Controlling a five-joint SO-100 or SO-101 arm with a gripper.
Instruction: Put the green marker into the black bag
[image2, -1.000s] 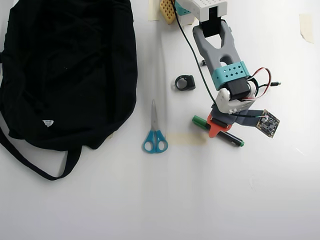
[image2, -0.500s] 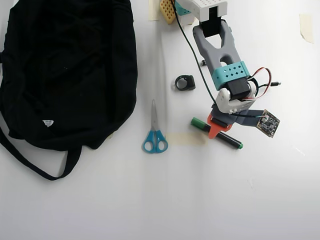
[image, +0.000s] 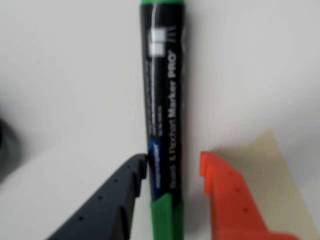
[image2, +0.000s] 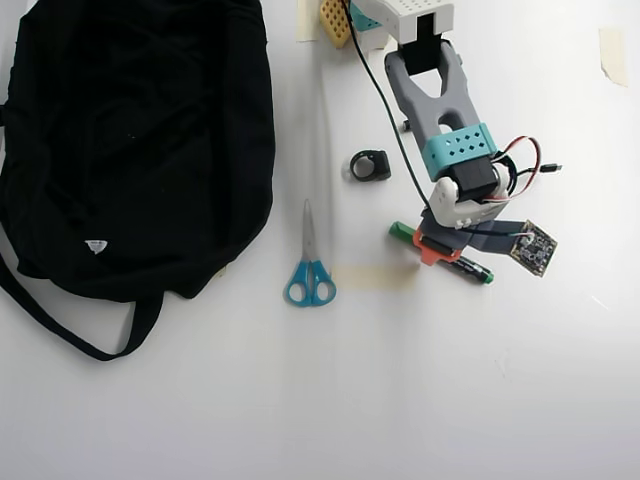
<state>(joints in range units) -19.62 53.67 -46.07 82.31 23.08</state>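
The green marker (image2: 441, 253) has shifted and turned slightly since a second ago, the pincer (image: 172, 172) narrow around its barrel on the counter (image2: 400, 400): squeeze fully before lifting toward the black bag (image2: 130, 140).

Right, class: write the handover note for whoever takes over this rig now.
Gripper: fingers either side of the green marker; dark finger touches the barrel, orange finger shows a small gap. A firm grasp is not clear.
Green marker: right of the scissors in the overhead view.
Black bag: far left.
Done: gripper positioned on marker.
Left: close, lift, carry left, drop into bag.
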